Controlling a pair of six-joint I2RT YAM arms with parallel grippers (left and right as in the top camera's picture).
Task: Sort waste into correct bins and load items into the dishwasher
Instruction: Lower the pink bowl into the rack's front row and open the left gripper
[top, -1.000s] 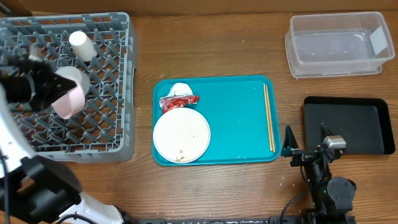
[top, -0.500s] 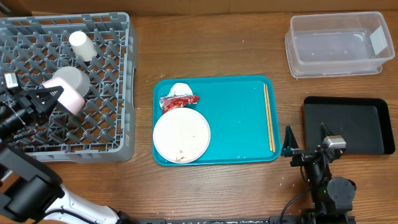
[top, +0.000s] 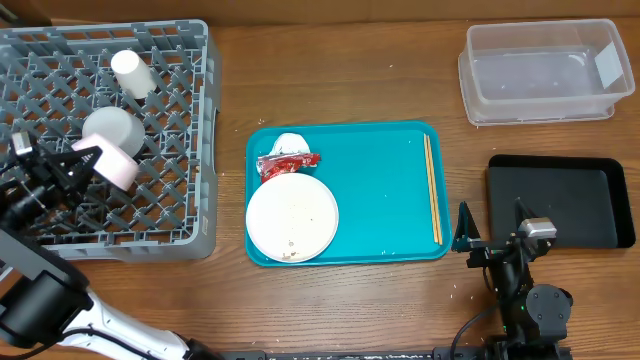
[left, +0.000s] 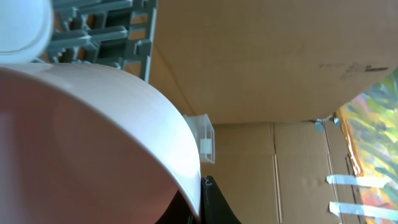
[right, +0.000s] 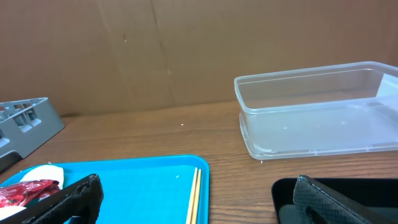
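At the far left corner of the table, the grey dish rack (top: 203, 120). Over its lattice floor, toward the near left side, the left gripper (top: 84, 158), fingers pinched shut on the rim of the pinkish-white bowl (top: 120, 170), tipped on its side. From the left wrist view, the bowl's pink curve filling the lower left of the frame, with a dark fingertip under its edge. Just beyond it in the rack, touching or nearly so, the pale grey-blue bowl (top: 108, 127), rounded side up. Toward the rack's far wall, the small white cup (top: 130, 73), lying tilted. In the middle of the table, the teal tray (top: 380, 190). In its near left corner, the white plate (top: 292, 215), with a few rice grains (top: 293, 243) scattered close to its near edge. Touching the plate's far edge, the red wrapper (top: 288, 162), and just beyond that, the white tissue (top: 290, 143). Along the tray's right edge, the wooden chopsticks (top: 432, 190), laid together and parallel to it. At the far right corner of the table, the clear tub (top: 468, 72). Nearer, along the right edge, the black tray (top: 560, 205). At the near edge, between teal tray and black tray, the right gripper (top: 490, 225), fingers spread wide, holding nothing, touching nothing.
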